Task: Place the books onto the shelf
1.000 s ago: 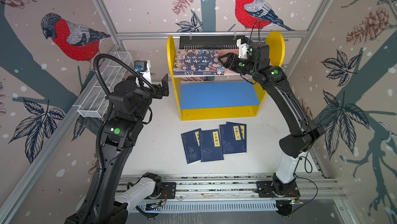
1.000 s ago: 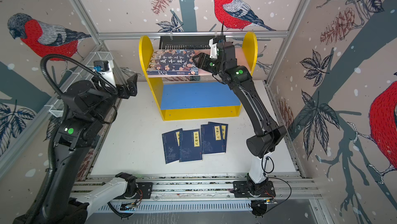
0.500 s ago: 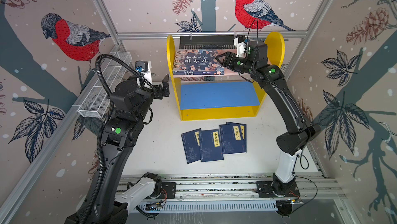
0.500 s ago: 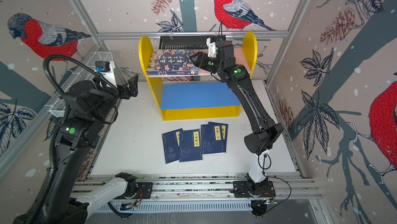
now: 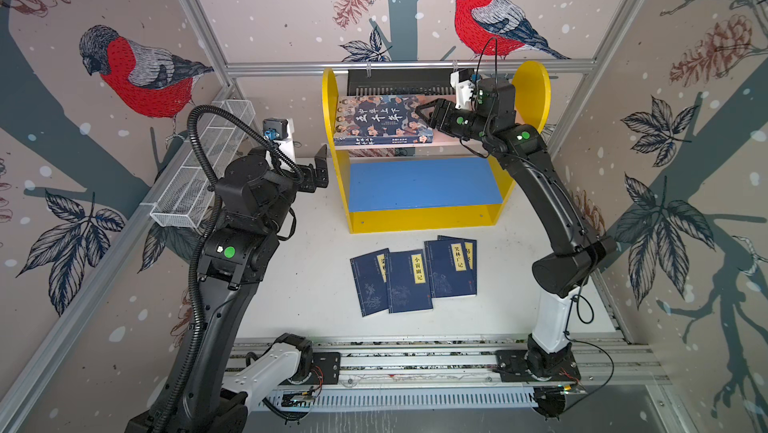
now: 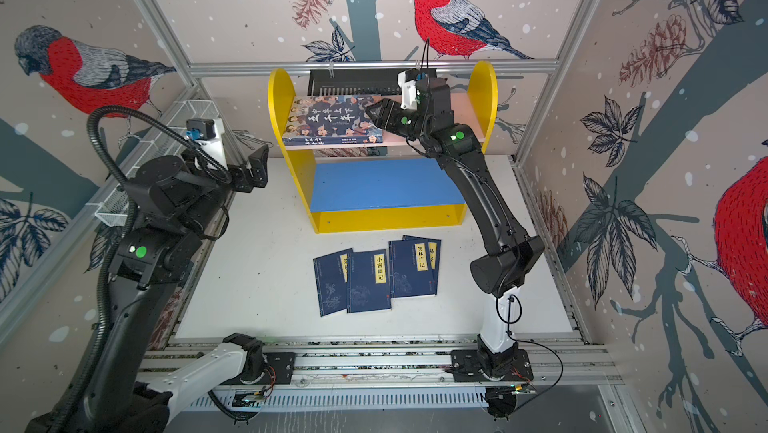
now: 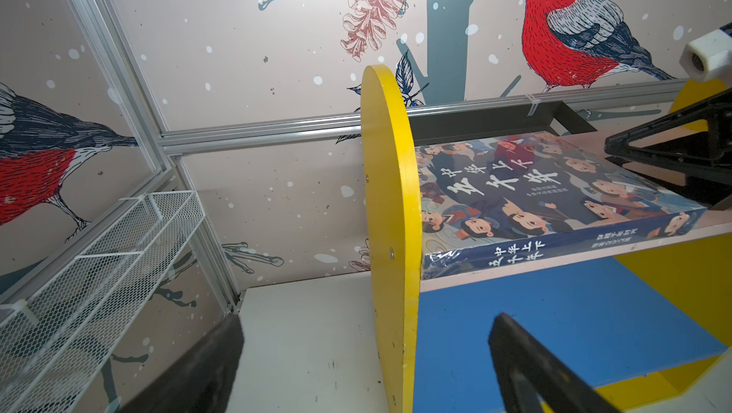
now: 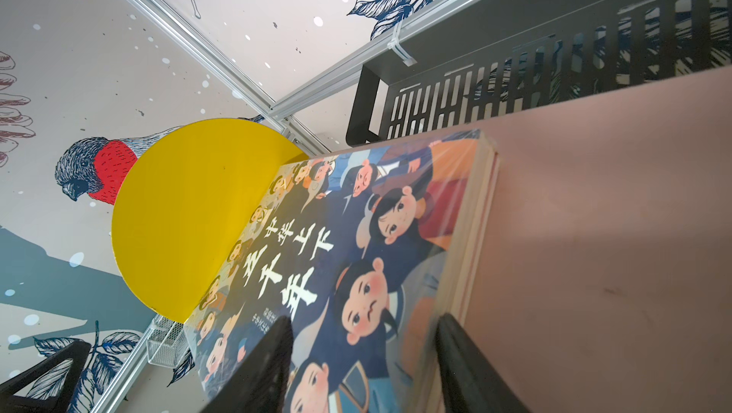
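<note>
Placement is judged nearly done: in both top views the illustrated book [image 5: 380, 119] is seen flat on the upper level of the shelf [image 5: 415, 219], four navy books [image 5: 411, 279] lying on the tabletop [image 5: 307, 285]. In the left wrist view the left tool [image 7: 366, 318] is shown wide open, empty. In the right wrist view the right tool [image 8: 366, 318] is shown open astride the book's edge; it is best lifted clear before being withdrawn.
</note>
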You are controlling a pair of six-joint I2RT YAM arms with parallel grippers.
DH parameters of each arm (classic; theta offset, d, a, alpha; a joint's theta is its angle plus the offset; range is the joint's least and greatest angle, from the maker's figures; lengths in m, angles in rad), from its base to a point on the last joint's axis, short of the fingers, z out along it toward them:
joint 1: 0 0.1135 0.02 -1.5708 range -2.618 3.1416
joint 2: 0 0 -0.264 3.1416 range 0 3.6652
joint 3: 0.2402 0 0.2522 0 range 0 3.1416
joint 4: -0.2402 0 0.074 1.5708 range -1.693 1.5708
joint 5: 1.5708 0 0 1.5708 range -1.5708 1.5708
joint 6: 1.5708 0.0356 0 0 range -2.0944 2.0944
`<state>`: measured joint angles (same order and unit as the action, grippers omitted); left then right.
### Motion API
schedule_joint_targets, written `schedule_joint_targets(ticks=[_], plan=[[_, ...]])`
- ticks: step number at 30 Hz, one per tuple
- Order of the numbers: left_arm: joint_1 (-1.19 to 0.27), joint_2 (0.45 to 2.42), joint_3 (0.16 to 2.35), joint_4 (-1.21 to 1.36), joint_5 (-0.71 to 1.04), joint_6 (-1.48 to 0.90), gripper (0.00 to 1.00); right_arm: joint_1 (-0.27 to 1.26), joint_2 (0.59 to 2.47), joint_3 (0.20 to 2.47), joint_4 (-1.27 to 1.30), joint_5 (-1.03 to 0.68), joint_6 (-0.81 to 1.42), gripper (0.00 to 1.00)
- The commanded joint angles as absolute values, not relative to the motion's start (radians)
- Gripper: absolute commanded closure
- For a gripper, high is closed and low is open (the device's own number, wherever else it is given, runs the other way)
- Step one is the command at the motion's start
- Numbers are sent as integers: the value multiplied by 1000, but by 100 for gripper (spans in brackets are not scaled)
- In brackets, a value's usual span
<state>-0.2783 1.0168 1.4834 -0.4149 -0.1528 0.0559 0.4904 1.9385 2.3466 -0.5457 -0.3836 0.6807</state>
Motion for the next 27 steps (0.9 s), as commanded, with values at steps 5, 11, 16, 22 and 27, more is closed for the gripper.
schedule_joint_targets(ticks=[5, 11, 16, 22, 27], plan=[[-276, 1012, 1488, -410, -130, 43, 3, 494, 1967, 2364, -606, -442, 686, 41], [-276, 1008, 1481, -425, -120, 25, 3, 494, 1953, 2381, -645, -347, 666, 39], [-276, 996, 1454, -450, -86, -11, 3, 489, 1881, 2361, -625, -243, 654, 36], [-276, 944, 1346, -473, 6, -47, 3, 497, 1770, 2325, -579, -160, 630, 35], [-276, 885, 1221, -513, 157, -117, 3, 609, 1565, 2126, -524, 17, 556, 36]])
